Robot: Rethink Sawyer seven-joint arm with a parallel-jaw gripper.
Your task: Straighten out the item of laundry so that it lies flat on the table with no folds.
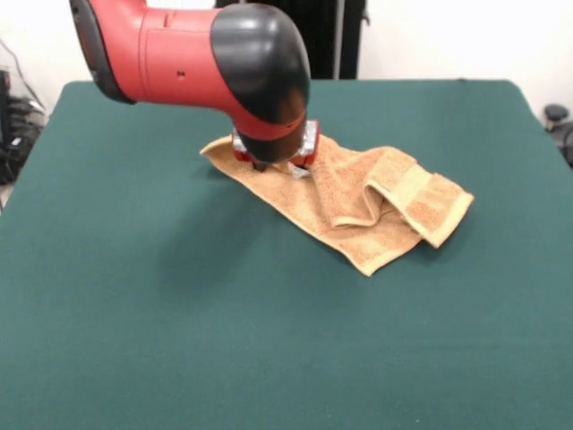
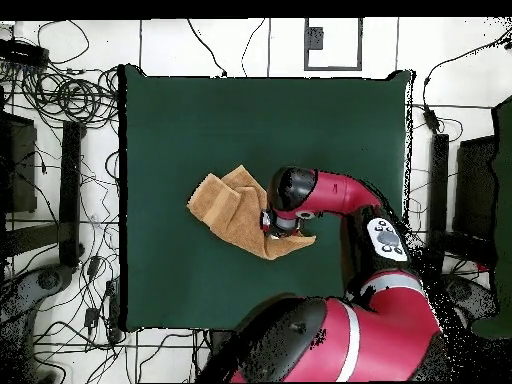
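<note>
A pale wall (image 1: pixel 448 36) runs behind, with a dark upright stand (image 1: pixel 336 36) against it. The light tiled floor (image 2: pixel 200 45) is strewn with black cables (image 2: pixel 70 95), thickest at the overhead view's left; dark equipment (image 2: pixel 20 160) sits there.

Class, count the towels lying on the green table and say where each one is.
1. A single tan towel lies near the middle of the table, one end folded back over itself, the other end under the gripper. Nothing suggests another, though the arm hides some cloth.
</note>
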